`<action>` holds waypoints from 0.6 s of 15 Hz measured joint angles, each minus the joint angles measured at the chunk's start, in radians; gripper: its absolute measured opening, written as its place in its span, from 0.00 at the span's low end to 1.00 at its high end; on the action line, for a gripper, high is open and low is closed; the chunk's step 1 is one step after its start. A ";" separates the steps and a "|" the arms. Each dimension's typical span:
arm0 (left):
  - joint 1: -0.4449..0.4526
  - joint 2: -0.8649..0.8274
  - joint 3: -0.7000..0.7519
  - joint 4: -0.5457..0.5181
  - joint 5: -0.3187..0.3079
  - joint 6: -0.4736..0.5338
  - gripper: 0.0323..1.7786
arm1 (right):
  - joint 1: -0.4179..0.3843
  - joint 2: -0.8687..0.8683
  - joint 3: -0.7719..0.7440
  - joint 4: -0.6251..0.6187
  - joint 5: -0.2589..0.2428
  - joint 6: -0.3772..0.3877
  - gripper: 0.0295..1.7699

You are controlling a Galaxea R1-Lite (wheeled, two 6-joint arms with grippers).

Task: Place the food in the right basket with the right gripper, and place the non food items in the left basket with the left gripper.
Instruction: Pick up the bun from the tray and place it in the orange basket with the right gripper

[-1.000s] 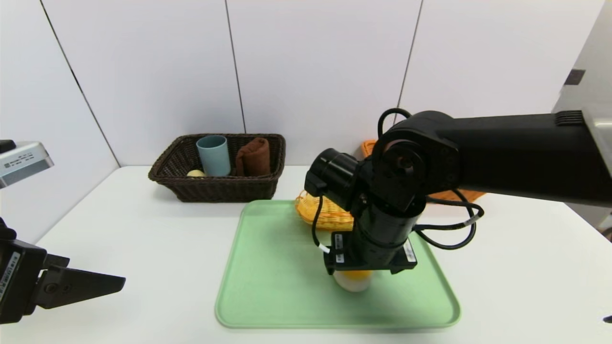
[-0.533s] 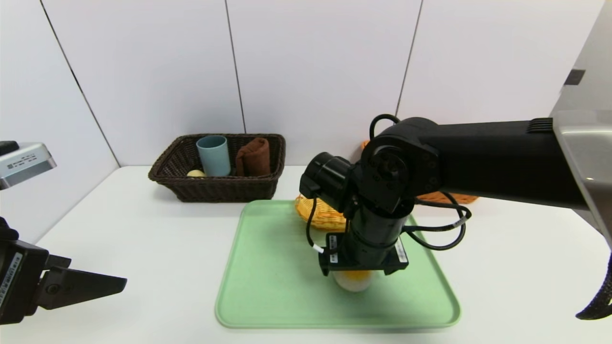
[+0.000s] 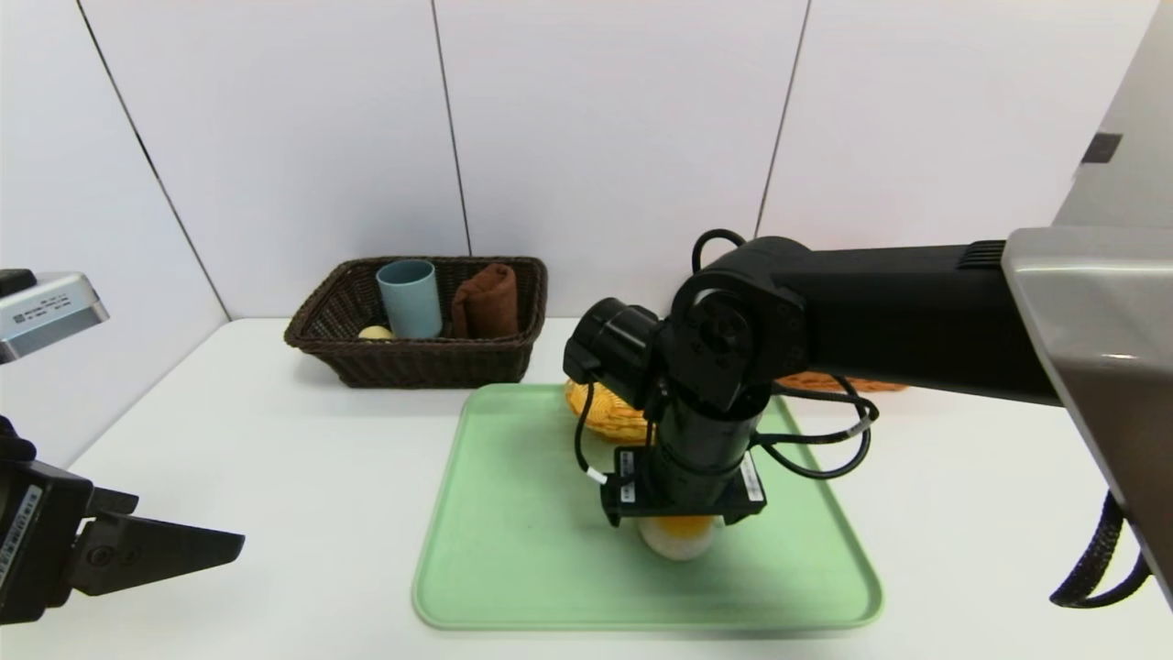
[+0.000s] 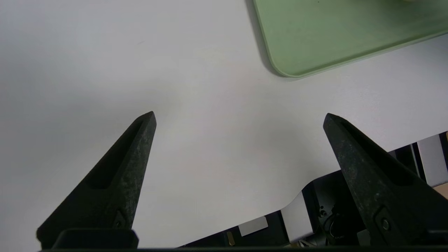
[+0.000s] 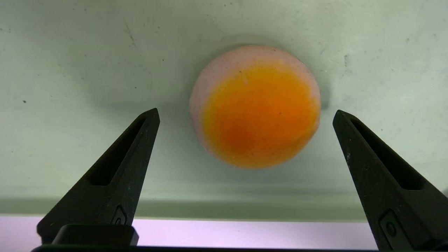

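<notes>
Bun sits mid-tray; right hand spread astride it.

You see a flat green tray lying on the white table. A small yellow wicker basket overlaps the tray's far edge.

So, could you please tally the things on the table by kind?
Baskets: 3 (dark brown, yellow, orange)
Trays: 1 (green)
Buns: 1
Cups: 1
Towels: 1
Unclear pale round thing: 1
Total: 8
</notes>
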 joint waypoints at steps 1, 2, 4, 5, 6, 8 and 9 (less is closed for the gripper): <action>0.000 0.000 -0.001 0.000 0.000 0.001 0.95 | -0.001 0.005 -0.004 0.000 0.000 0.000 0.97; 0.000 0.000 -0.001 0.000 -0.001 0.001 0.95 | -0.001 0.009 -0.006 0.001 0.000 0.000 0.97; -0.001 0.000 -0.002 0.000 -0.001 0.001 0.95 | -0.001 0.014 -0.009 0.000 0.001 0.000 0.87; -0.001 0.001 -0.003 -0.001 0.000 0.001 0.95 | -0.002 0.016 -0.010 0.000 0.001 0.001 0.77; -0.001 0.001 -0.004 -0.001 -0.001 0.001 0.95 | -0.002 0.019 -0.012 0.001 0.001 0.002 0.69; -0.001 0.001 -0.005 -0.001 0.000 0.001 0.95 | -0.002 0.022 -0.013 0.000 0.006 0.002 0.54; 0.000 0.002 -0.007 -0.001 -0.001 0.001 0.95 | -0.002 0.023 -0.014 0.000 0.006 0.002 0.49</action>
